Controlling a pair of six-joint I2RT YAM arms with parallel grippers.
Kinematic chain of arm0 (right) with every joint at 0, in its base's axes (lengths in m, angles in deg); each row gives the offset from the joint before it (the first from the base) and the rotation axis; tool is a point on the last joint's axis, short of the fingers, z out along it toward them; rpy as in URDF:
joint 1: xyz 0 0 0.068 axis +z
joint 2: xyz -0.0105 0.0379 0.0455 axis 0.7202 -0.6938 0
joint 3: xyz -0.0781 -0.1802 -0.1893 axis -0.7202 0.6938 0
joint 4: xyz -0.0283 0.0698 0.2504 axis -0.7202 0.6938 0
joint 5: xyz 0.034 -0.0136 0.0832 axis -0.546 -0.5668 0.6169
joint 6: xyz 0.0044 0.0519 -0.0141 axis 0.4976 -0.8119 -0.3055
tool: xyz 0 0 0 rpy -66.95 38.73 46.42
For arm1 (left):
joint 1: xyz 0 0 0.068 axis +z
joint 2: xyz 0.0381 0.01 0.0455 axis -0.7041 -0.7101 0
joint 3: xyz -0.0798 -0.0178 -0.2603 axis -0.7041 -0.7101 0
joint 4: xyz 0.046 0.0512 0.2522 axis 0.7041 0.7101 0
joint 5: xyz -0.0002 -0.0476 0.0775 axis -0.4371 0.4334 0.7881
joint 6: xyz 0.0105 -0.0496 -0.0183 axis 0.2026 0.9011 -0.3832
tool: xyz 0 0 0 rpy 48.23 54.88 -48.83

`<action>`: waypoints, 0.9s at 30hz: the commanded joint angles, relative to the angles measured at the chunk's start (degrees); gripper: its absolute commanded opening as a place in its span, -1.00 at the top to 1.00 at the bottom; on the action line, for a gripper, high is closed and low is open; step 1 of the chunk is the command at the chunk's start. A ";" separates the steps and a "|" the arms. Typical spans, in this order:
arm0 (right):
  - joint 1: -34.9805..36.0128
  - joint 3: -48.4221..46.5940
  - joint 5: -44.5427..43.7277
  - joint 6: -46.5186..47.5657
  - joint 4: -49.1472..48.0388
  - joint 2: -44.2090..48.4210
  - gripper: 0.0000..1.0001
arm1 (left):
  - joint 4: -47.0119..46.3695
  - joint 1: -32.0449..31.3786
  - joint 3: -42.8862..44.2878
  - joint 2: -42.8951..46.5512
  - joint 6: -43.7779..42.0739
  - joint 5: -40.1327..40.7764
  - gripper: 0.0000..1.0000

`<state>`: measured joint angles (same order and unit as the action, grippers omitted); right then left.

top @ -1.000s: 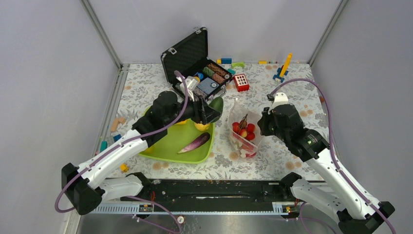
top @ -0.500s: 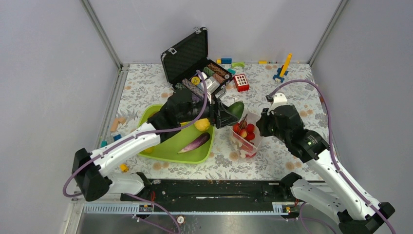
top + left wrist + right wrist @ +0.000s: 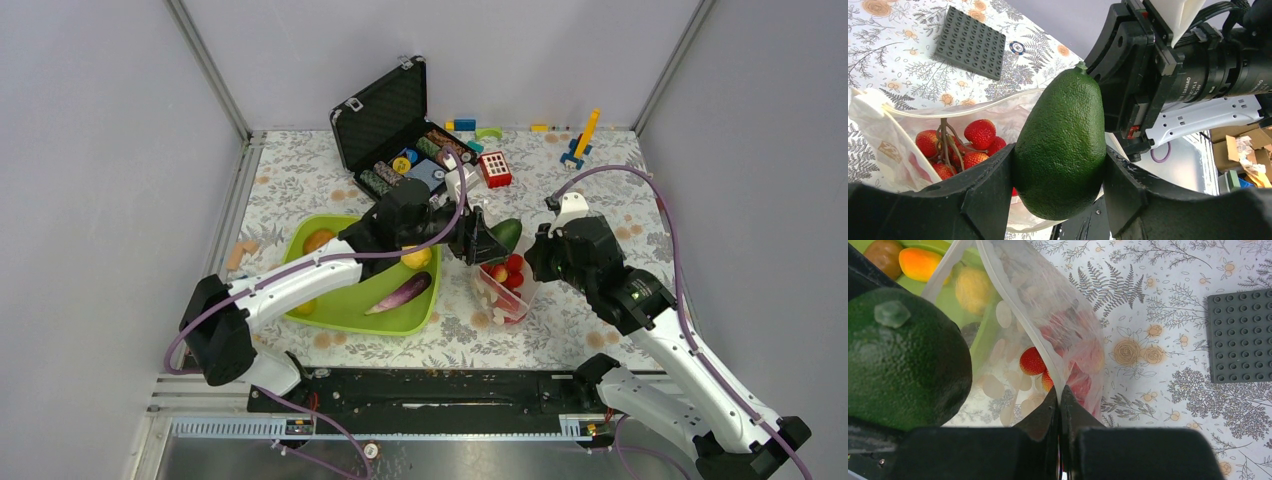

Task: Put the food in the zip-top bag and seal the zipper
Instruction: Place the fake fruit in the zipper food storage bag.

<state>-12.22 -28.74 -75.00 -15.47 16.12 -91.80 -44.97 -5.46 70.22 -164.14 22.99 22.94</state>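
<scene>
On the flowery table [image 3: 300,170] sit a black case [image 3: 385,110] with its lid up and a green tray [image 3: 345,322]. Just to the right of the tray stands the see-through bag [image 3: 512,300] with white dots. Its mouth is open, and the zipper [image 3: 1018,320] is not pressed shut. The right gripper [image 3: 1059,400] has its jaws squeezed tight on the top edge of the bag and holds that edge up. The left gripper [image 3: 1060,167] has its two fingers partly apart and clamped on the green avocado [image 3: 1060,140] — it hangs right over the open bag, close to the right gripper. The purple eggplant [image 3: 400,293] lies in the tray, with a yellow fruit [image 3: 415,257] and an orange fruit [image 3: 920,264]. Red berries [image 3: 960,145] are down inside the bag.
</scene>
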 commanded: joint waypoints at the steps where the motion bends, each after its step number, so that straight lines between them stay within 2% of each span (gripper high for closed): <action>1: -0.20 -0.11 -0.81 1.17 -1.69 0.59 0.96 | -2.81 -0.74 2.94 0.92 -1.62 -1.35 -0.15; 3: -0.19 0.16 -0.50 1.06 -1.73 0.41 0.97 | -2.76 -0.83 2.87 1.19 -1.93 -1.65 -0.49; 7: -0.23 -0.18 -0.51 1.30 -1.70 0.26 0.96 | -2.83 -0.92 2.58 1.82 -2.04 -2.26 -0.95; 18: -0.22 0.49 -0.22 1.17 -1.73 0.53 0.96 | -2.83 -1.03 1.68 3.37 -1.69 -1.77 -0.98; 23: -0.25 0.51 -0.74 1.07 -1.71 0.69 0.95 | -1.30 -1.03 1.04 4.67 -2.27 0.31 -0.97; 27: -0.21 0.41 -1.37 1.47 -1.70 1.24 0.94 | 0.53 -1.03 -1.34 7.96 -2.87 4.96 -0.97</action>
<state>-12.22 -28.31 -75.11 -15.31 16.10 -91.71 -44.58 -6.20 70.13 -161.46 21.59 23.44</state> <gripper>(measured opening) 0.023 0.985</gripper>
